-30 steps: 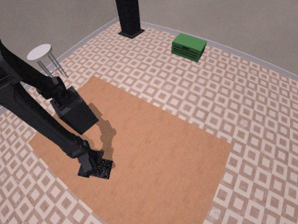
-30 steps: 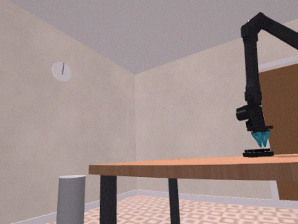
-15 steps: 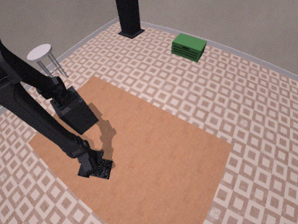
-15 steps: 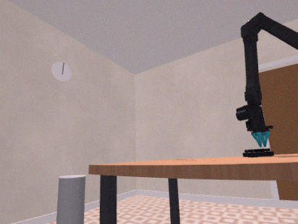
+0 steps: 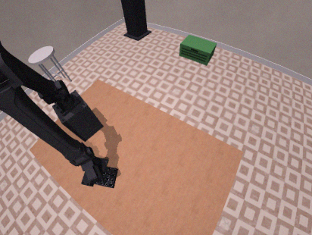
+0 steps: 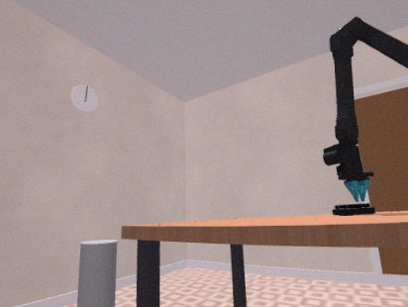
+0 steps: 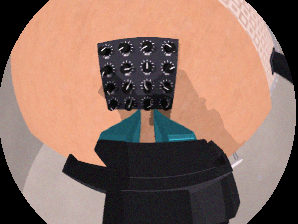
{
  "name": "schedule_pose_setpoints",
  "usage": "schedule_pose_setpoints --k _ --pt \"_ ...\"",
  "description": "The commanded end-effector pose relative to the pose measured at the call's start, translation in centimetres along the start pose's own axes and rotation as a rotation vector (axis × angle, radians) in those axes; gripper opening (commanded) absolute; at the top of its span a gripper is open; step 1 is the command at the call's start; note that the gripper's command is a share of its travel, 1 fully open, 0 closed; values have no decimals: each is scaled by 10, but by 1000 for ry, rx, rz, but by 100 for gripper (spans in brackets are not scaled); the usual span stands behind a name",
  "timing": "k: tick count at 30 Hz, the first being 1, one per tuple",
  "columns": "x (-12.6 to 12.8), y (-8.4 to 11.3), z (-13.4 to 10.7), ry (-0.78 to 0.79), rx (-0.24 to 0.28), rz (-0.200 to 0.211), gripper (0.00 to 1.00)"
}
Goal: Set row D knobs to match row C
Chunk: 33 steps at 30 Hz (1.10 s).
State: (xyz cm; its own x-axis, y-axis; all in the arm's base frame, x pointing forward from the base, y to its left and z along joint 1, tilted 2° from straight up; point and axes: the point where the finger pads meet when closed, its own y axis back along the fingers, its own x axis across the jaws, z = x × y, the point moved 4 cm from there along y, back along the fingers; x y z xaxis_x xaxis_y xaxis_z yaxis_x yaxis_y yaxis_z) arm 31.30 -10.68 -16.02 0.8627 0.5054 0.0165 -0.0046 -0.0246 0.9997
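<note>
The knob box (image 5: 110, 179) (image 6: 354, 210) (image 7: 139, 75) is a small black panel with four rows of four knobs, standing flat on the orange table (image 5: 170, 159) (image 6: 248, 230) (image 7: 67, 63) near its left front edge. My gripper (image 5: 99, 174) (image 6: 357, 199) (image 7: 147, 113) points straight down and hovers just above the row nearest the wrist camera, about over its third knob from the left in that view. The teal fingers stand a narrow gap apart with nothing between them. The knob lines show clearly, but the printed names are too small to read.
The arm's dark base block (image 5: 77, 119) sits on the table behind the box. On the floor are a white stool (image 5: 42, 54), a green crate (image 5: 198, 49), a black pillar (image 5: 134, 19) and a grey cylinder (image 6: 97, 272).
</note>
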Motion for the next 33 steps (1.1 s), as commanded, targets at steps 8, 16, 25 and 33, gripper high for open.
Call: schedule_pose_setpoints --k 8,16,25,33 --pt "3 -3 1 0 -5 6 18" --pt "3 -3 1 0 -5 6 18" --pt "4 -4 2 0 -9 9 18" --pt "8 -8 6 0 -16 15 18"
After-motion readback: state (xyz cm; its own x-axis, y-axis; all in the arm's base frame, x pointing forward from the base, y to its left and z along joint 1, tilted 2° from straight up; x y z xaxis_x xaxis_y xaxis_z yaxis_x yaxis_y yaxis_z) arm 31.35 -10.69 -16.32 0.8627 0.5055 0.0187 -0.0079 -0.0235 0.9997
